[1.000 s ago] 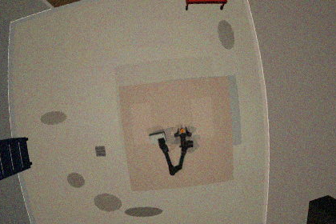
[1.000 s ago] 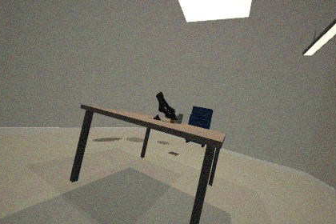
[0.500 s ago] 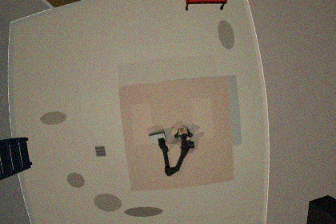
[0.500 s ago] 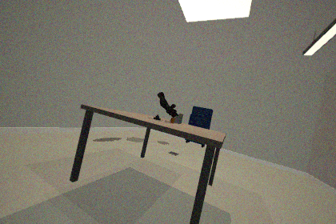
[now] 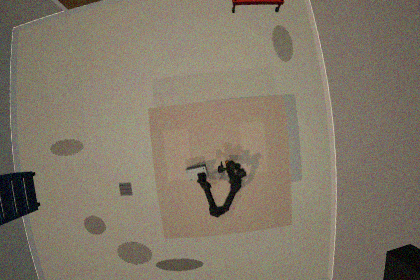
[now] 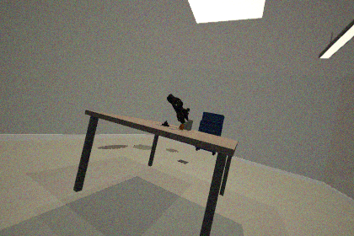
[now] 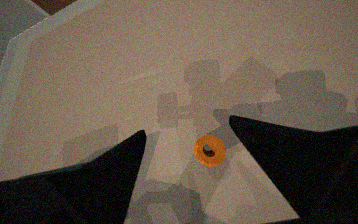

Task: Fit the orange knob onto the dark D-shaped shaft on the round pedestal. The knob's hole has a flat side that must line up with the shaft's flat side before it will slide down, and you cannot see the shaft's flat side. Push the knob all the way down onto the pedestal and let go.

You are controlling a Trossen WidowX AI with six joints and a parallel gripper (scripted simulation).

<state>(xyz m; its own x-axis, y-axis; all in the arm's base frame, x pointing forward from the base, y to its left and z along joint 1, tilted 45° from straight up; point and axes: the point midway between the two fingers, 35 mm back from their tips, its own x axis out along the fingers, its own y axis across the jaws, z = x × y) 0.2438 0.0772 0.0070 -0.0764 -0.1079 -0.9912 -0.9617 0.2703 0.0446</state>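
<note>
The orange knob point(image 7: 210, 151) point(image 6: 181, 126) stands on end under the gripper. The wrist view looks down on its round top, with a dark opening and a small grey patch in it. A speck of the knob point(image 5: 226, 162) shows in the top view. My gripper point(image 7: 187, 126) is wide open, with nothing between its fingers; the knob is seen through the gap, nearer the right fingertip, and neither finger touches it. The round pedestal and the dark shaft cannot be made out, so how the knob sits on them cannot be told.
The arm point(image 5: 217, 211) point(image 6: 176, 103) bends over the wooden table point(image 5: 266, 210) point(image 6: 127, 120). A pale grey block point(image 5: 196, 172) point(image 6: 189, 125) is close to the arm. Shadows of the arm fall across the tabletop. A blue chair point(image 6: 211, 123) stands beyond the table.
</note>
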